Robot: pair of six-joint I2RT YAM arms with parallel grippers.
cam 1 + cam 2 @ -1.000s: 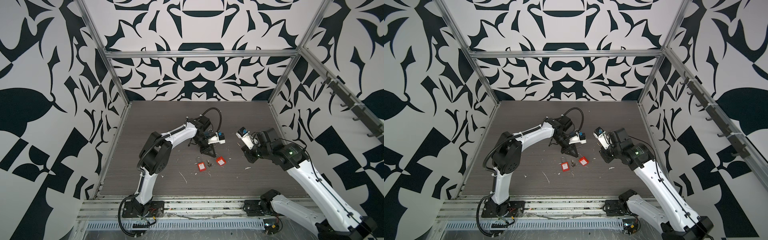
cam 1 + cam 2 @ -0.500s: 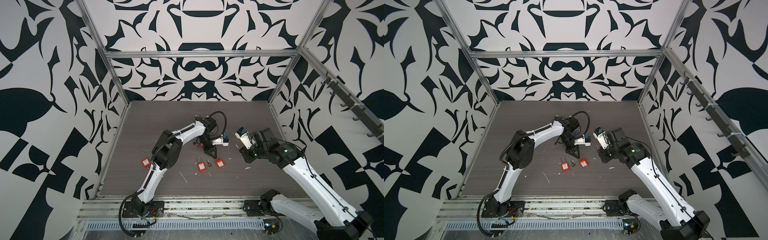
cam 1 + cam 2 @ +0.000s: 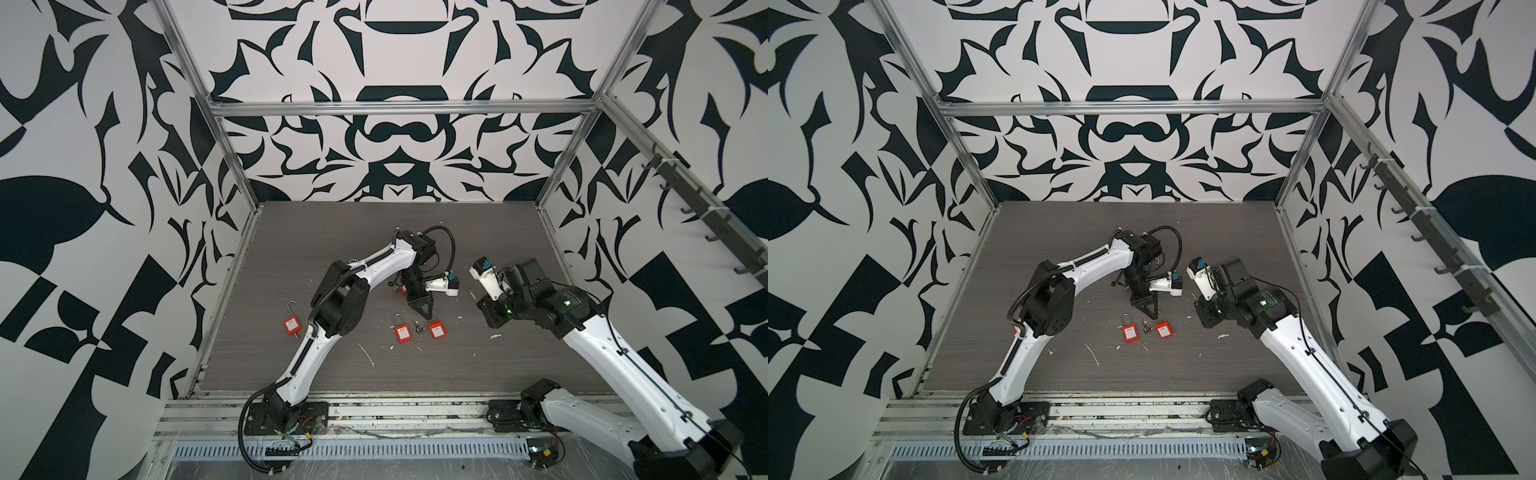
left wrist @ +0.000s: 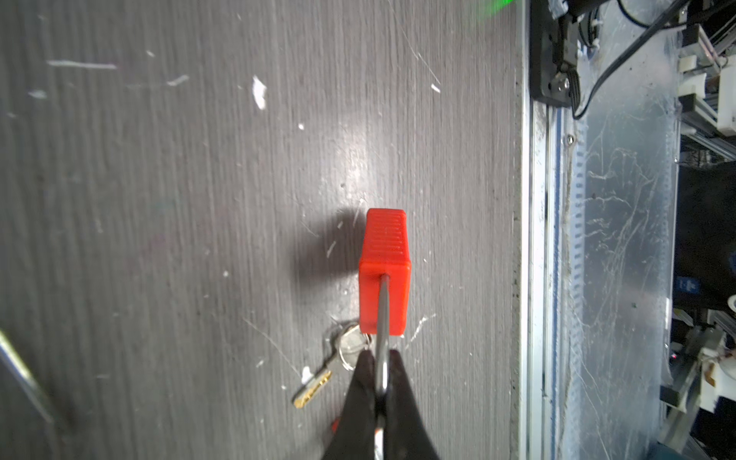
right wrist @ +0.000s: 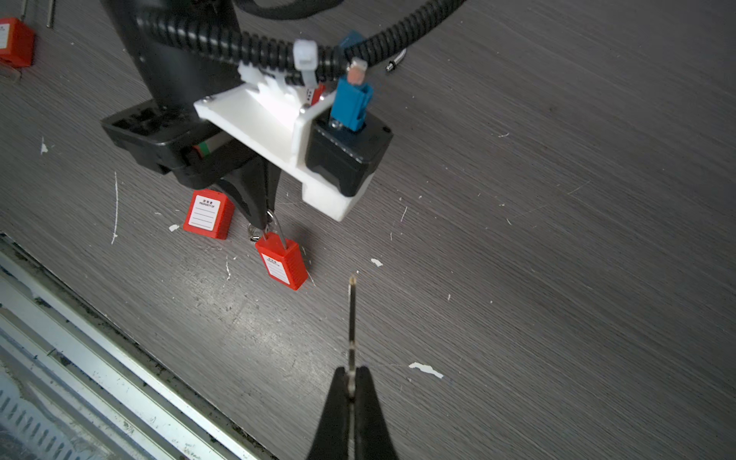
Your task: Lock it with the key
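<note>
1. The padlock has a red plastic body with fine ribs on its narrow side, a white label with lines on its flat face, and a thin silver shackle.
2. We see it near the middle of the table, at the tip of the left gripper. It hangs with its body below the jaws and a little tilted. We cannot tell if its lower edge touches the table.
3. The jaws of the left gripper are pressed together on the shackle, just above the red body. The body itself is free of the jaws.
4. The key is thin and we see it from its edge, with a brass-coloured tip. The right gripper has its jaws closed on the key's head, and the blade sticks straight out from the fingertips.
5. The blade points roughly toward the padlock, but the tip is clearly apart from it, with bare table between them.
6. A bunch of keys on a ring lies on the table just beside the held padlock, one brass key pointing away from it.
7. A second padlock lies flat with the label up on the other side of this bunch.
8. A third padlock lies well apart, near the left edge of the table.
</note>
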